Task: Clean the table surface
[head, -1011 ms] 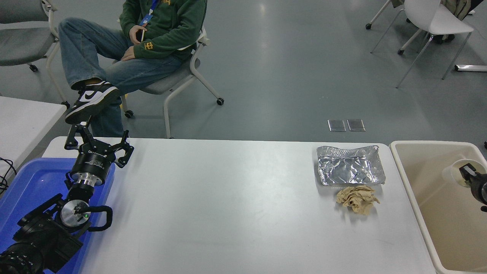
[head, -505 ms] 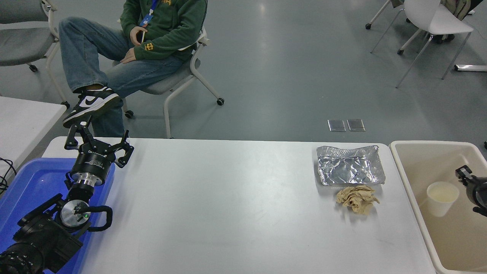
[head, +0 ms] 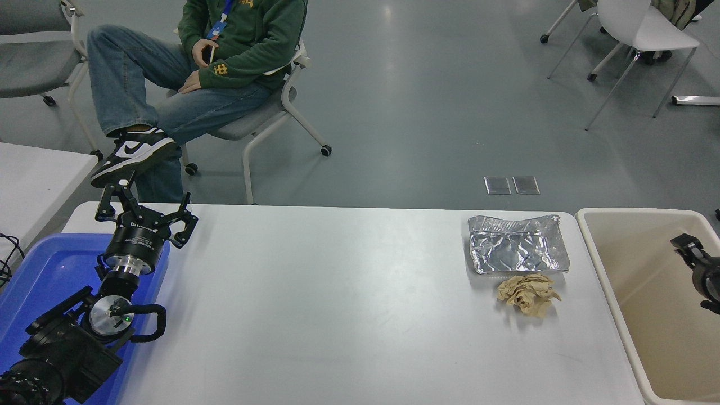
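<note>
Paper cup dropped: a second ago it was at the right end effector (head: 689, 247) over the beige bin (head: 596, 247). Half a second ago it was loose, partway down inside the bin. Now it's out of view, presumably lying low in the bin or hidden by the arm; can't confirm which. One item off the list.

Right end effector is over the bin near its right side, mostly cut off by the frame edge. Only one black finger tip is visible, so I can't tell whether it's spread or closed. Nothing visible in it.

Left end effector (head: 145, 216) is parked at the lower left above the blue tray (head: 50, 264), fingers spread, carrying nothing, same pose in all three frames.

The tabletop (head: 337, 304) fills the centre of the view, between tray and bin. Still on it, both near the far right corner and unmoved:
- crumpled foil sheet (head: 517, 244), lying flat, close to the bin-side edge
- wadded brown paper napkin (head: 529, 293), just in front of the foil, touching or nearly touching its near edge

Judgement: task is partly done, two pieces left. Napkin looks like the easier next grab, bulky and soft. Foil is flat on the surface, so an edge pinch will probably be needed, and it may slide.

Person seated (head: 225, 50) beyond the far side, clear of the workspace.
</note>
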Controlling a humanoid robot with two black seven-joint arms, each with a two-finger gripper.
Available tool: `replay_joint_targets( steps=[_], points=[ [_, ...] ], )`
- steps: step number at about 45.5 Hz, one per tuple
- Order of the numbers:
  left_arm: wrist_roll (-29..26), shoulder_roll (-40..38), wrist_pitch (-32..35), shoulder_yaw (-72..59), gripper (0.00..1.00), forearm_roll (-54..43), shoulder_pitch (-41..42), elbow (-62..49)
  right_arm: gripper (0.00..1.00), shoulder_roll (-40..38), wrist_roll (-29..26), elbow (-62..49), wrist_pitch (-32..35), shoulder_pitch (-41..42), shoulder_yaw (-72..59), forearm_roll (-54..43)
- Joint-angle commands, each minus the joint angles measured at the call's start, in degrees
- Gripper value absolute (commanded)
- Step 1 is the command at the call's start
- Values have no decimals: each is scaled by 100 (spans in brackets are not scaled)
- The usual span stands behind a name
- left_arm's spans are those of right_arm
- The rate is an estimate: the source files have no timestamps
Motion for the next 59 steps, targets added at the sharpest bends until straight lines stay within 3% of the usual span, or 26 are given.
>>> replay_joint_targets(
  steps=[1,28,43,51,59],
  points=[
    [0,0,-1,0,100,-3,0,3,100,-22,9,7,29,184,219,3],
    [0,0,-1,0,100,-3,0,-5,100,-347,52,419,64,1229,228,12],
    [0,0,-1,0,100,-3,0,-5,99,-953,96,2308,38,1555,1256,12],
    [0,0,-1,0,100,-3,0,3,99,-1226,562,3566,46,1573,1502,12],
    [0,0,-1,0,100,-3,0,3,99,-1243,615,4225,29,1546,1897,12]
  ],
)
